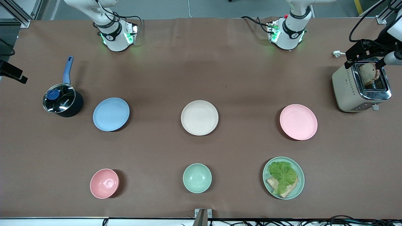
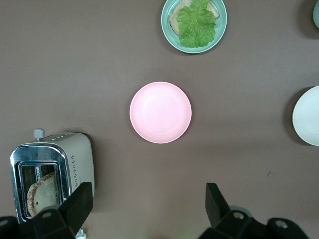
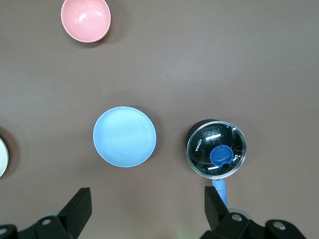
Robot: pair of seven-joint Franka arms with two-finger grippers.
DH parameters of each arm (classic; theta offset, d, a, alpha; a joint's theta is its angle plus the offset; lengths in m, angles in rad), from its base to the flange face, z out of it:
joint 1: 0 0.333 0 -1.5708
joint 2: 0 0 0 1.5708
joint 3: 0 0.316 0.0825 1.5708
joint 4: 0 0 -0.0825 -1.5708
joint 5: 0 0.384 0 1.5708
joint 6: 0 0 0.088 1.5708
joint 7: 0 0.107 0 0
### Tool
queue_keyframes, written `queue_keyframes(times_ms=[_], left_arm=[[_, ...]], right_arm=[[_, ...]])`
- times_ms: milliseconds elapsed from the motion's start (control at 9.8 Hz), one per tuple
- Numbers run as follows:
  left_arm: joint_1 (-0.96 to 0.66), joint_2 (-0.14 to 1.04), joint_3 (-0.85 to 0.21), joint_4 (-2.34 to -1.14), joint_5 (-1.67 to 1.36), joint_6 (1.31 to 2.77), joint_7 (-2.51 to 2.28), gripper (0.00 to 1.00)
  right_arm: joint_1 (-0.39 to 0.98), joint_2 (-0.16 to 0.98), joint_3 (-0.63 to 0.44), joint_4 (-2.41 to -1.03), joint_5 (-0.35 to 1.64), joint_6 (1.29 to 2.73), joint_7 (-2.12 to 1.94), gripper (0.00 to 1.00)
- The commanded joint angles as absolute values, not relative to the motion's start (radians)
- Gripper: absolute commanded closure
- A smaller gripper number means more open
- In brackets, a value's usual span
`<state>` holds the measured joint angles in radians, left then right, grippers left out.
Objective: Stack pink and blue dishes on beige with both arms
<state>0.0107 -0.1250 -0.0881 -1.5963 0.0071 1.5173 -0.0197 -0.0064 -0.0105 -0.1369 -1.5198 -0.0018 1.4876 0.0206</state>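
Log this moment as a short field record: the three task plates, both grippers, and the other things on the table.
beige plate: table middle, empty
blue plate: toward the right arm's end, beside the lidded pot
pink plate: toward the left arm's end, farther from the front camera than the green plate with lettuce and bread
stacking: not begun
left gripper: jaws open, high over the table by the pink plate and toaster
right gripper: jaws open, high over the table by the blue plate
nearest the front camera: pink bowl, green bowl
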Motion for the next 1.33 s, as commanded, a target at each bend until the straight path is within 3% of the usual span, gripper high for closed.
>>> queue_keyframes(times_ms=[0,408,612,714,918,1224], left_arm=[[0.017,-0.103,-0.097,-1.589,0.025,1.473,0.000,0.00],[0.047,-0.060,-0.078,-1.597,0.035,1.473,0.017,0.00],[0.069,-0.006,-0.078,-1.707,0.032,1.626,0.024,0.00],[0.090,0.001,-0.078,-1.832,0.032,1.804,0.040,0.00],[0.150,0.091,-0.083,-1.952,0.028,2.062,0.153,0.00],[0.237,0.298,-0.081,-1.945,-0.148,2.176,0.415,0.00]], right_arm=[[-0.011,-0.038,-0.138,-1.548,0.014,1.491,0.009,0.00],[0.000,0.006,-0.137,-1.543,-0.001,1.493,-0.119,0.00],[-0.012,0.084,-0.155,-1.557,0.015,1.514,-0.201,0.00],[-0.011,0.110,-0.161,-1.600,0.026,1.567,-0.202,0.00],[-0.012,0.112,-0.170,-1.815,0.070,1.801,-0.228,0.00],[-0.006,0.181,-0.170,-2.054,0.194,2.141,-0.348,0.00]])
